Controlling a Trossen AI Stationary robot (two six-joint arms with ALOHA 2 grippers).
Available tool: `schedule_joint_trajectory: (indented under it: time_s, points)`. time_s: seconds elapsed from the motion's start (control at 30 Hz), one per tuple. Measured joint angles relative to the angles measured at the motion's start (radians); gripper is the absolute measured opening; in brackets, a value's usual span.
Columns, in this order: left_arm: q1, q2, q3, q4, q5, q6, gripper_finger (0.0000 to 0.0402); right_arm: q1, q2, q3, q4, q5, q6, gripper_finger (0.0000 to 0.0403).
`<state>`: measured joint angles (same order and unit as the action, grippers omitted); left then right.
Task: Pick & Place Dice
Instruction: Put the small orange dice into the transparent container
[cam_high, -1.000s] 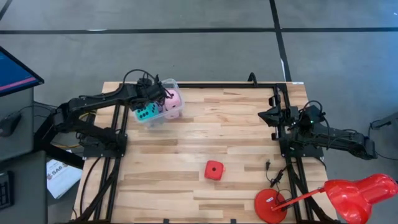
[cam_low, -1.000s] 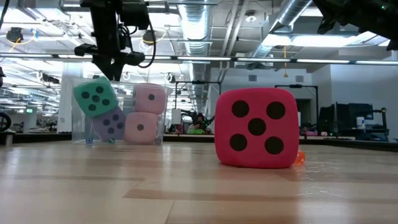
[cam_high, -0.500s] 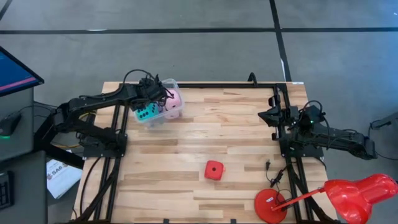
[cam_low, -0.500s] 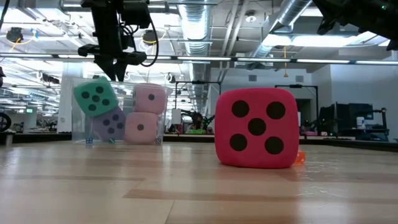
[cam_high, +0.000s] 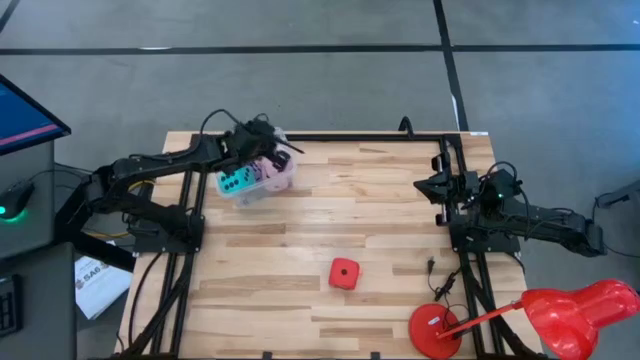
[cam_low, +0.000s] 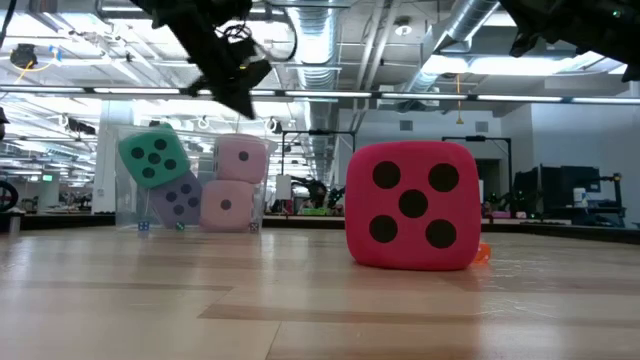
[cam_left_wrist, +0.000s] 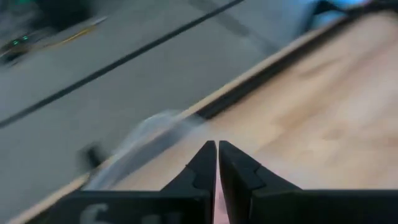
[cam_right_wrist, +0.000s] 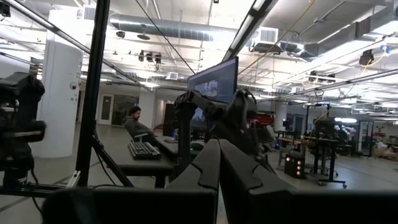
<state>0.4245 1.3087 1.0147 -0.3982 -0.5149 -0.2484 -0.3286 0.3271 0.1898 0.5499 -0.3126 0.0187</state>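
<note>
A clear tub (cam_low: 125, 200) stands at the table's far left with several dice in it. The cyan die (cam_low: 153, 155) leans on the violet-blue one (cam_low: 180, 198), and one pale pink die (cam_low: 240, 158) sits on the other (cam_low: 226, 205). The red die (cam_high: 345, 272) rests flat on the bare wood, right of centre and toward the near edge. My left gripper (cam_low: 240, 95) is shut and empty. It hangs slanted above the tub's top, clear of the dice. My right gripper (cam_right_wrist: 218, 144) is shut and waits by the table's right edge (cam_high: 425, 187).
A red desk lamp (cam_high: 560, 315) stands at the near right corner, its base (cam_high: 432, 330) on the table. Black frame rails (cam_high: 470, 250) run along both sides. A small dark piece (cam_high: 431, 266) lies near the right rail. Bare wood surrounds the red die.
My left gripper pointed straight down over the tub's left part. It has since tipped up to a slant, rolled, and swung toward the table's right, and it now sits over the pink dice. The dice and the tub have kept still.
</note>
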Motion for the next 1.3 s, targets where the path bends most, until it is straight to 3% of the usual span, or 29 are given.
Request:
schedule_joint_trajectory:
  time_s: [0.2,0.33,0.57,0.73,0.97,1.13,1.3]
  points:
    - [-0.089,-0.032,-0.071,0.138,0.226,0.159,0.0002,-0.001,0.000,0.000,-0.039,0.000,-0.001,0.0000]
    - [-0.172,-0.085,-0.154,0.224,0.234,0.173,0.0002,-0.005,0.000,0.000,-0.065,0.006,-0.021,0.0000]
    - [-0.311,-0.193,-0.454,0.688,0.234,0.212,0.0001,-0.022,0.001,0.000,-0.117,0.077,-0.124,0.0000]
    - [-0.373,-0.278,-0.596,0.848,0.233,0.304,0.0003,-0.022,0.001,0.000,-0.134,0.110,-0.125,0.0000]
    - [-0.373,-0.453,-0.674,0.883,0.237,0.431,0.0005,-0.036,0.000,0.000,-0.177,0.140,-0.158,0.0000]
    - [-0.355,-0.636,-0.695,0.820,0.360,0.432,0.0005,-0.046,0.001,0.000,-0.176,0.148,-0.161,0.0000]
    - [-0.350,-0.778,-0.726,0.738,0.389,0.453,0.0005,-0.059,0.000,0.000,-0.171,0.158,-0.160,0.0000]
